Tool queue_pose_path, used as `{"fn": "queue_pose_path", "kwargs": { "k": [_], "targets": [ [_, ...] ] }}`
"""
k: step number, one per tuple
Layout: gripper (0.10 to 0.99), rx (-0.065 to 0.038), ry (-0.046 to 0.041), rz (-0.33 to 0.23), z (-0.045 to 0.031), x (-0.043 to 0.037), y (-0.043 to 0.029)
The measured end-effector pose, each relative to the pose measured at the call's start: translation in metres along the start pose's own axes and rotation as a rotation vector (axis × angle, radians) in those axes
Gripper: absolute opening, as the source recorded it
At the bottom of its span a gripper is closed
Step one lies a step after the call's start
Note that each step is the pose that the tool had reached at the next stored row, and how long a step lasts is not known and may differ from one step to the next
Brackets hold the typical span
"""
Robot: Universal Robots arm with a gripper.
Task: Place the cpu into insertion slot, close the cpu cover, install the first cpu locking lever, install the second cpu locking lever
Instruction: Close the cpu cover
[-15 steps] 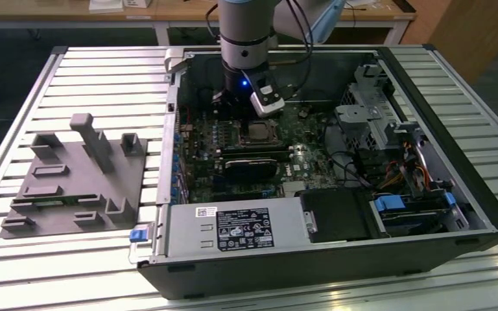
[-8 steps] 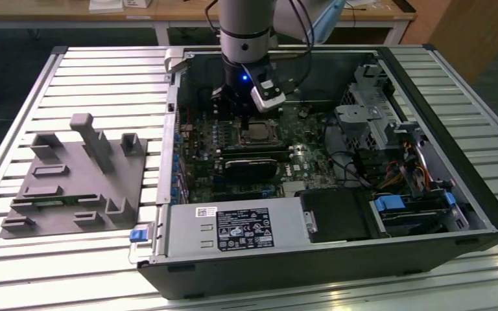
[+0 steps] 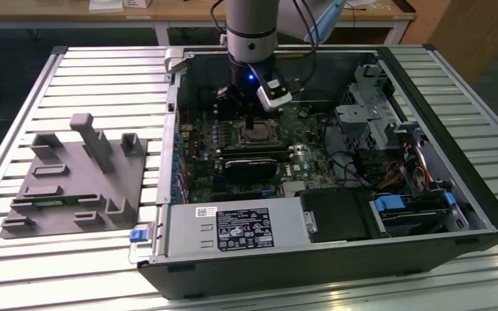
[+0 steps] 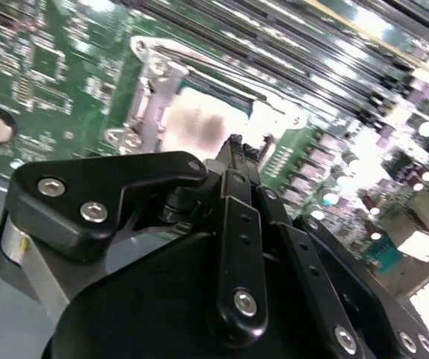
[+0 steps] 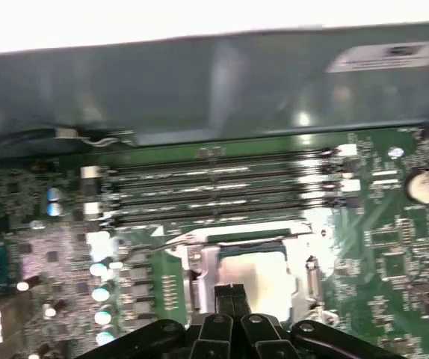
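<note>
Exterior view — high, looking into computer case (image 3: 336, 269); 2 wrist views close over insertion slot (image 5: 253, 271), shared.

cpu (image 5: 263, 271) partly behind claw (image 5: 233, 290), near edge hidden

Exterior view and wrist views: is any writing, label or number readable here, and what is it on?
Black label on the power-supply box: print too small to read.
White sticker beside it: too small to read.
Pale sticker on the case wall, first wrist view: blurred, unreadable.
Nothing can be quoted.
</note>
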State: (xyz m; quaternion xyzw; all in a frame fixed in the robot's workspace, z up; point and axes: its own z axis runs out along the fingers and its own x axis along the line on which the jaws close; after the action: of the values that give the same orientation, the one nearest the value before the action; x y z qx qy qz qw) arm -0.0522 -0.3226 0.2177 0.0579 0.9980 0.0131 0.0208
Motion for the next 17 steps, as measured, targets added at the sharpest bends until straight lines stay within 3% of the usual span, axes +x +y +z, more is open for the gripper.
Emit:
{"fn": "queue_pose_path", "kwargs": {
  "k": [5, 8, 14, 17],
  "targets": [
    [0.106, 0.000, 0.0017, 0.000, 0.0007, -0.0162, 0.0019],
    [0.106, 0.000, 0.0018, 0.000, -0.0005, -0.0167, 0.0019],
    [0.106, 0.000, 0.0018, 0.000, -0.0158, -0.0173, 0.0024],
    [0.106, 0.000, 0.0016, 0.000, -0.0179, -0.0174, 0.0025]
  ]
}}
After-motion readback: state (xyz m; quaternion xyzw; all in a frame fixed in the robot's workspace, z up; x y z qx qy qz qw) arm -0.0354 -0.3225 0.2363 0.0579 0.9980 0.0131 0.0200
